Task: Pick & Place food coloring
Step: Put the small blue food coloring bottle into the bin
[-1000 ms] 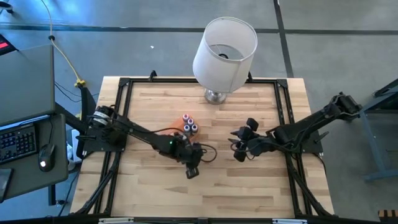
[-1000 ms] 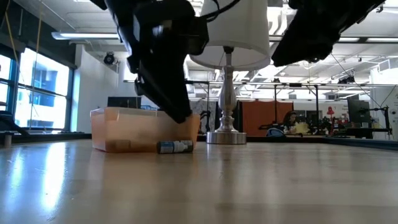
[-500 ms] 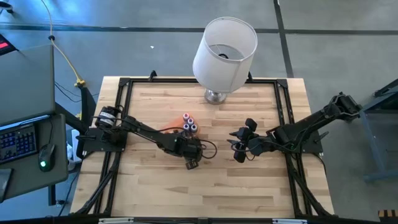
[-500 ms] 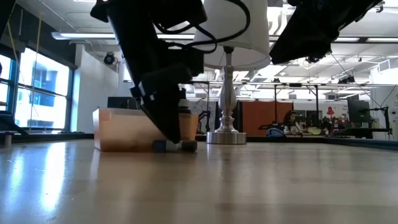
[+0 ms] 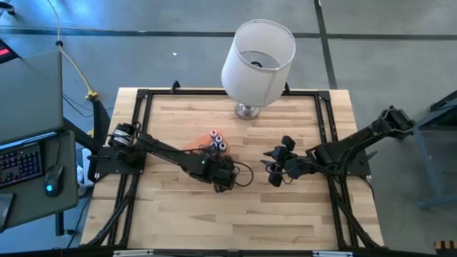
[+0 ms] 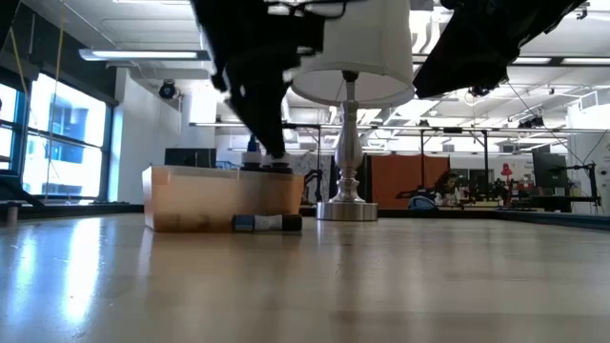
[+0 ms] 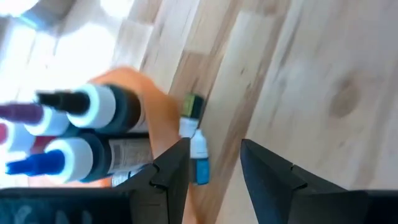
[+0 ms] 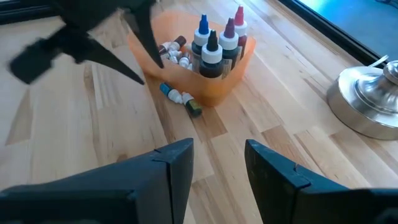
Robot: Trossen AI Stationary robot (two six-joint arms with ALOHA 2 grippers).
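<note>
While approaching: left gripper (image 7: 214, 165) fingers spread, empty, probably just above the fallen bottle (image 7: 194, 138).
Next: descend, pinch bottle beside orange tray (image 8: 229, 86).
Right gripper (image 8: 219, 163): spread, waiting centre-right.

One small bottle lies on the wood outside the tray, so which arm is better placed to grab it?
Left. Its open pincer hangs by the orange plastic tray, near the white-capped blue dropper bottle lying on the table. The right pincer, also open, waits farther off.

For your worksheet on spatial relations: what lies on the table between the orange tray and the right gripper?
In the right wrist view, two small bottles lie beside the orange tray; from there to the right gripper the wood is bare.
</note>
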